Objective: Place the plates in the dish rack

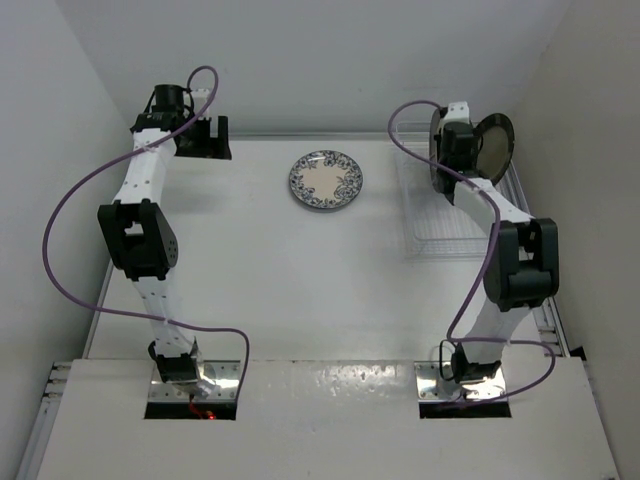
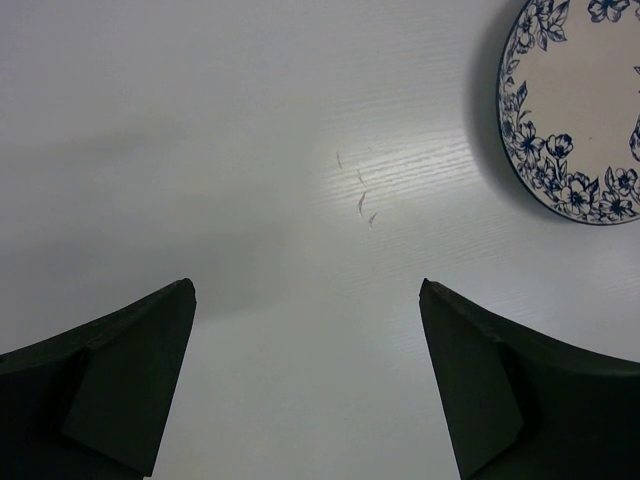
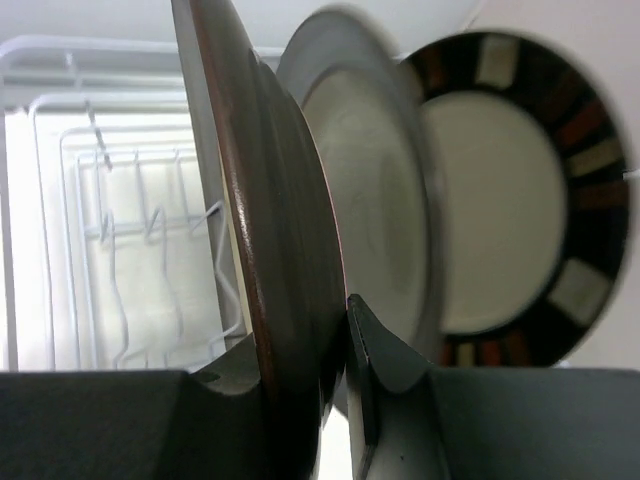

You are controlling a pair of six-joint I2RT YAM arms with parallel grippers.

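Observation:
My right gripper (image 3: 295,335) is shut on the lower rim of a dark-rimmed plate (image 3: 265,220), which it holds upright and edge-on over the white wire dish rack (image 3: 120,240). Behind it stand a grey-rimmed plate (image 3: 365,200) and a striped-rim plate (image 3: 520,200). From above, the right gripper (image 1: 455,128) is at the rack's (image 1: 440,235) far end, with the held plate (image 1: 436,135) beside a standing plate (image 1: 495,145). A blue floral plate (image 1: 326,180) lies flat on the table. My left gripper (image 2: 305,290) hangs open over bare table, to the left of the floral plate (image 2: 580,110).
The rack sits against the right wall, and its near half holds only wire slots. The left arm (image 1: 140,235) reaches along the table's left edge, with its gripper (image 1: 205,135) near the back wall. White walls close the table on three sides.

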